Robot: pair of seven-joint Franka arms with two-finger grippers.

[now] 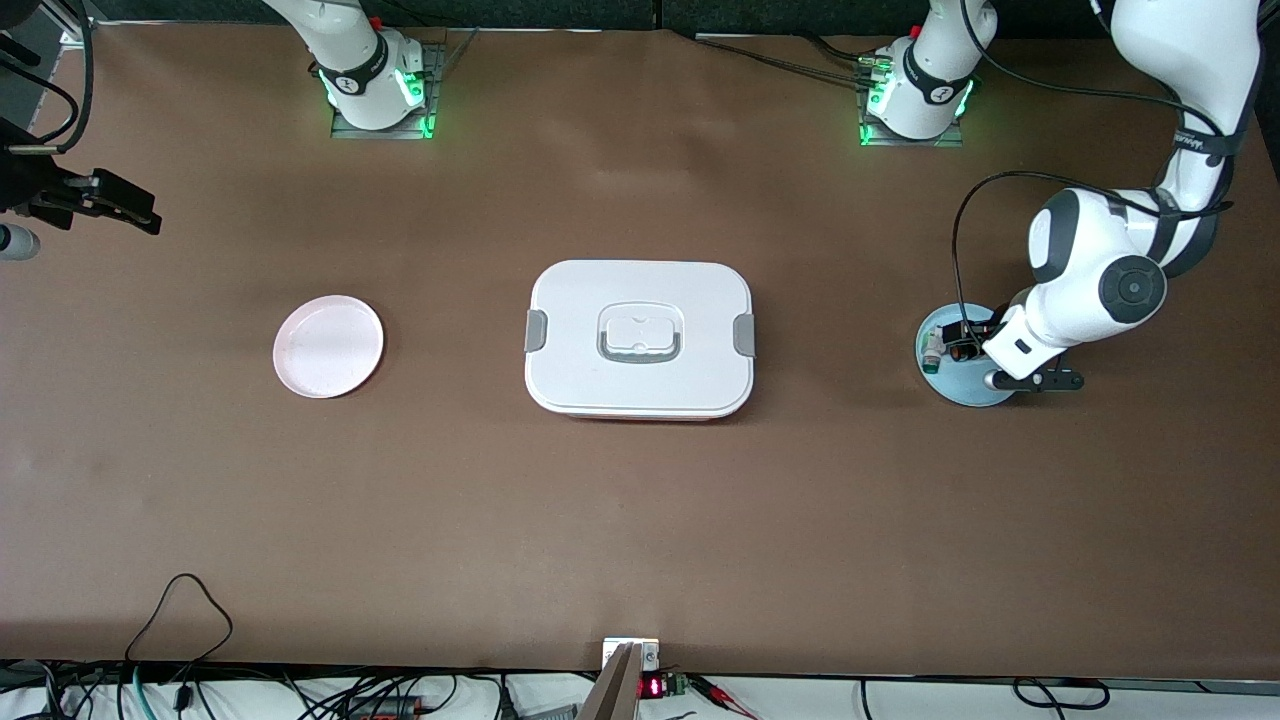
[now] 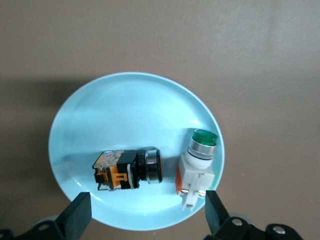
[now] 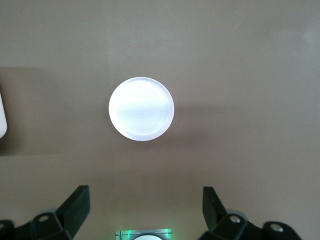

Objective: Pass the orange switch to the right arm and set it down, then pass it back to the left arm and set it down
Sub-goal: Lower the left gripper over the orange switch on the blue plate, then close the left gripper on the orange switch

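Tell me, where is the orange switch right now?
The orange switch lies on the light-blue plate beside the green-capped switch, at the left arm's end of the table.

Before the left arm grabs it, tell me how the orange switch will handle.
The orange switch looks like rigid plastic, so it should not flex. It lies on its side on the blue plate, and its round head may let it roll if nudged. The white switch lies beside it and could get bumped.

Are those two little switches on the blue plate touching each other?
Apart. The left wrist view shows a strip of bare light-blue plate between the orange switch and the white switch with the green end, both lying on their sides.
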